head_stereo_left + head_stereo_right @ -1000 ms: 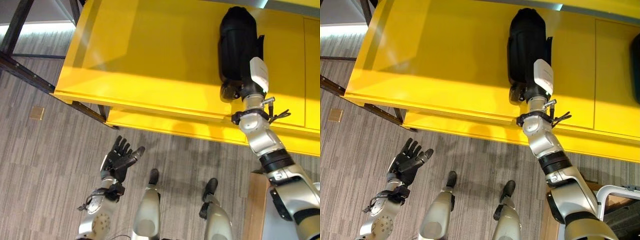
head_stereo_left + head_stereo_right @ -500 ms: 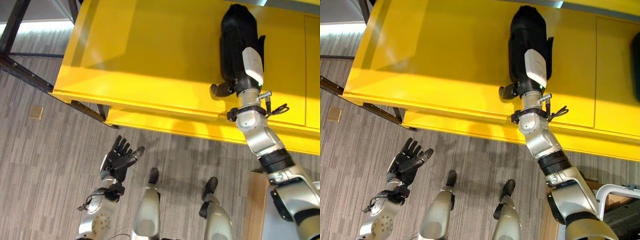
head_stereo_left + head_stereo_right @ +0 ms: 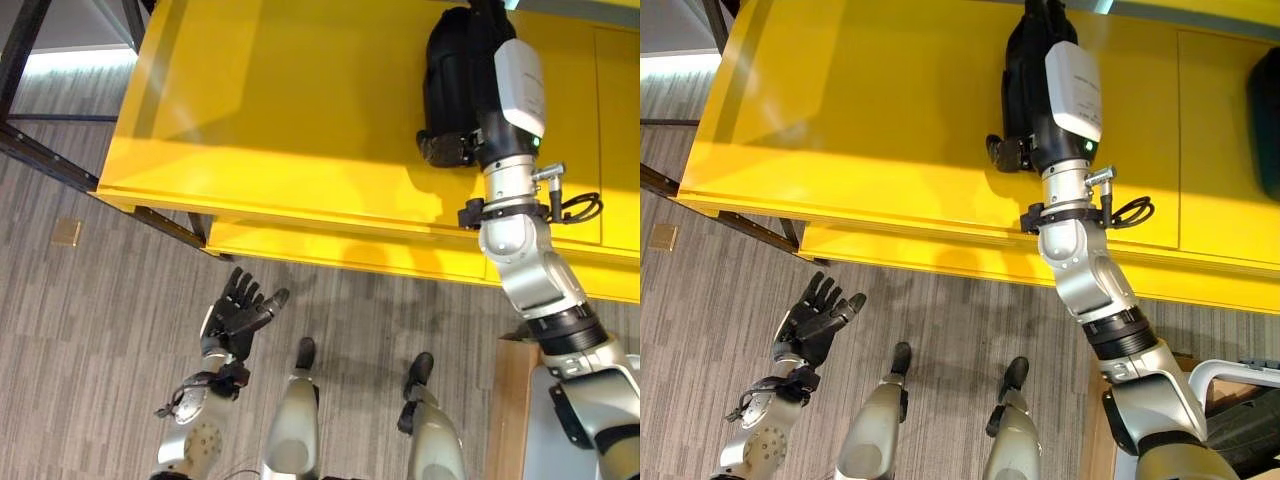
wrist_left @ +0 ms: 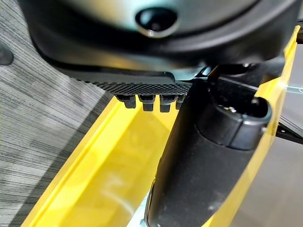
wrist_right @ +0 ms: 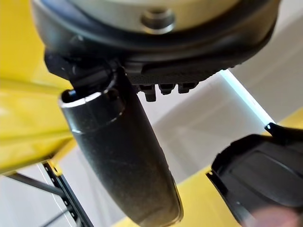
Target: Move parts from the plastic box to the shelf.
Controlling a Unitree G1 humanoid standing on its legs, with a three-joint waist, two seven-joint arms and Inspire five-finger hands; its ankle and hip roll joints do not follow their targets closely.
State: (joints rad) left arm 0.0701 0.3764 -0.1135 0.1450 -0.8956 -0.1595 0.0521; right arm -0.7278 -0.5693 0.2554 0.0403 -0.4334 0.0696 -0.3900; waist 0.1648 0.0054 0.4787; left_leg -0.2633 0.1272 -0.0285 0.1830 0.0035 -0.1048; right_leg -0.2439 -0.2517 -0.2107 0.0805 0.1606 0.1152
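Glossy yellow metal shelf [image 3: 300, 120] on dark steel legs stands over grey striped carpet floor [image 3: 90, 330]. Bulky matte black part [image 3: 450, 80] lies on the shelf beneath the right hand [image 3: 447, 148]; its fingers are open. Left hand [image 3: 238, 315] low over carpet, fingers spread, empty.

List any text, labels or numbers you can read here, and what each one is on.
None can be read. The yellow shelf, the black part lying on it, the second black part at the right edge and the floor carry no visible print.
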